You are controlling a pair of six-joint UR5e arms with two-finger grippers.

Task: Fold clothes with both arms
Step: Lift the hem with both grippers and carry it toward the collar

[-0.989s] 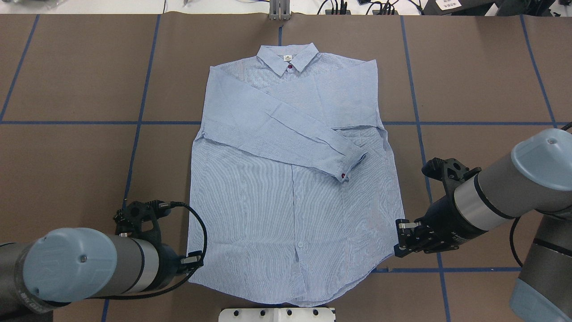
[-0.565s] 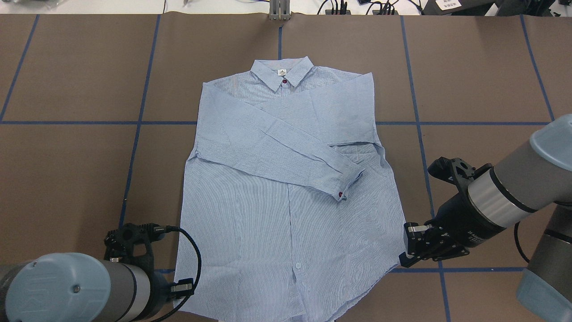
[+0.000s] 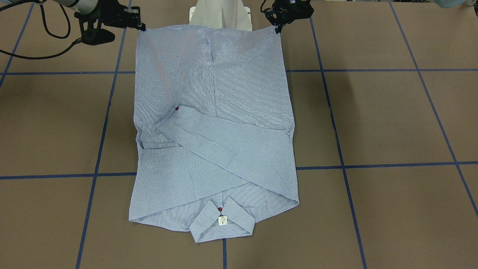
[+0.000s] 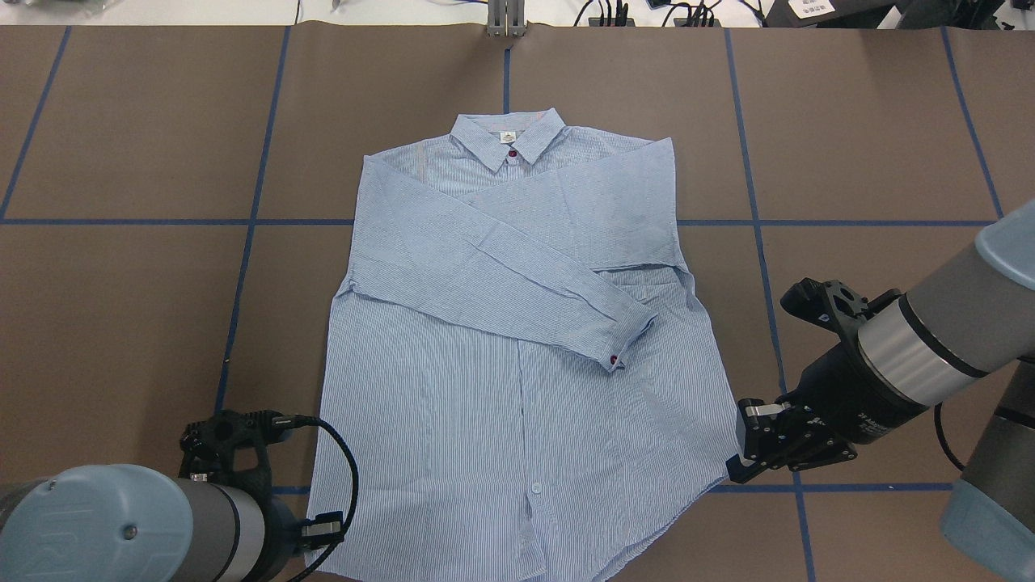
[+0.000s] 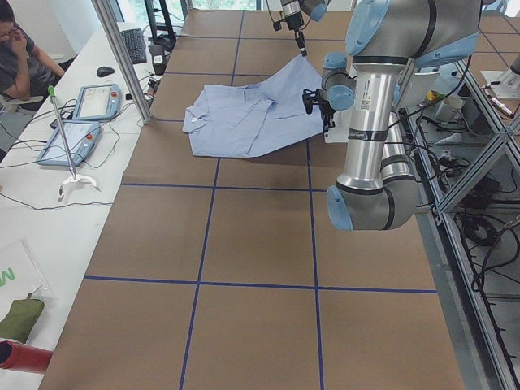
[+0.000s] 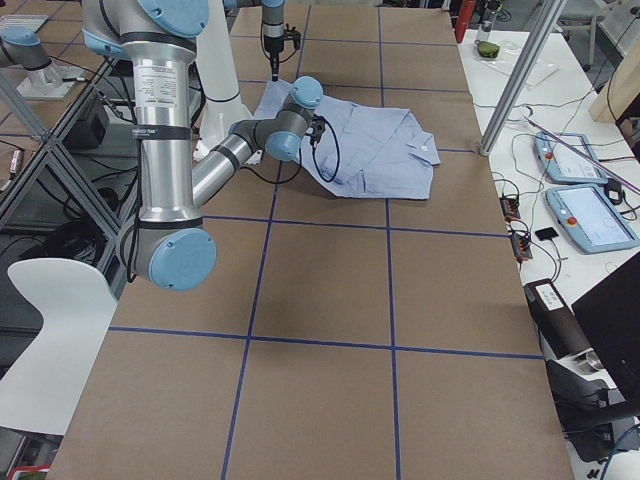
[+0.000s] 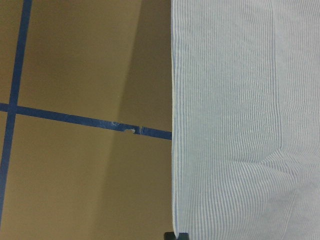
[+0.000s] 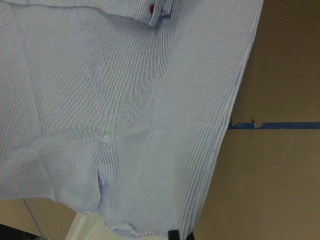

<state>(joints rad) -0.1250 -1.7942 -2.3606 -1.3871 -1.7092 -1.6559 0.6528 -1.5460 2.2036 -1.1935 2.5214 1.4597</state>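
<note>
**Front-facing view.** The shirt (image 3: 213,123) lay on the brown counter (image 3: 373,119), collar at 6 o'clock, hem at 12. The right gripper (image 3: 140,27) was clenched on the hem corner at 11 o'clock. The left gripper (image 3: 278,28) was clenched on the corner at 1 o'clock. The hem ran taut between them. The collar label (image 3: 222,220) bore a small dark mark, possibly a numeral, too small to read.

**Overhead.** Hem was at 6 o'clock with both corners pinched. The sleeves (image 4: 485,267) lay crossed and loose over the chest, one cuff (image 4: 623,343) toward 4 o'clock. Risk: an uneven carry toward the collar would skew the fold. The loose sleeves could also slide and bunch underneath. White print on the right arm (image 4: 914,356) was illegible.

**Side views.** The hem end stood raised off the counter on the robot's side. No grip detail could be made out there.

**Left wrist.** A fingertip (image 7: 176,235) showed at 6 o'clock, on the very edge of the cloth. The bite looked thin, so tension could pull the corner free. No writing.

**Right wrist.** A fingertip (image 8: 174,235) sat at 6 o'clock on the hem edge, with the same slip risk. No writing.
</note>
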